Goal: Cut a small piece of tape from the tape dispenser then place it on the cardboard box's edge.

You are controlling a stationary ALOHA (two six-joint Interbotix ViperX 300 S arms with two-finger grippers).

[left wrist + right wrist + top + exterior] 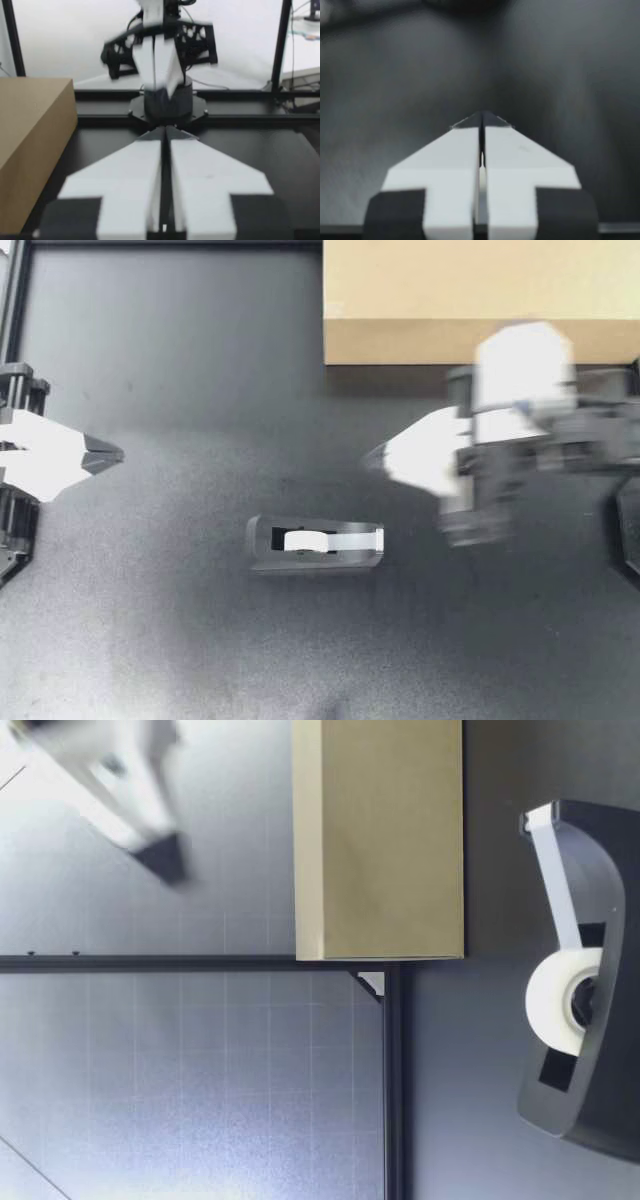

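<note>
While the dispenser [316,544] sits in the middle of the surface [180,640], the box [480,300] lies far right; left gripper [113,453] is at the left edge, right gripper [375,454] hangs raised between box and dispenser, both with fingers together

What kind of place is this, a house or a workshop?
Probably a robot lab, not a house. Two robot arms, ending in my left gripper and my right gripper, reach over a black table inside a metal frame, with a tape dispenser and a cardboard box set out.
</note>
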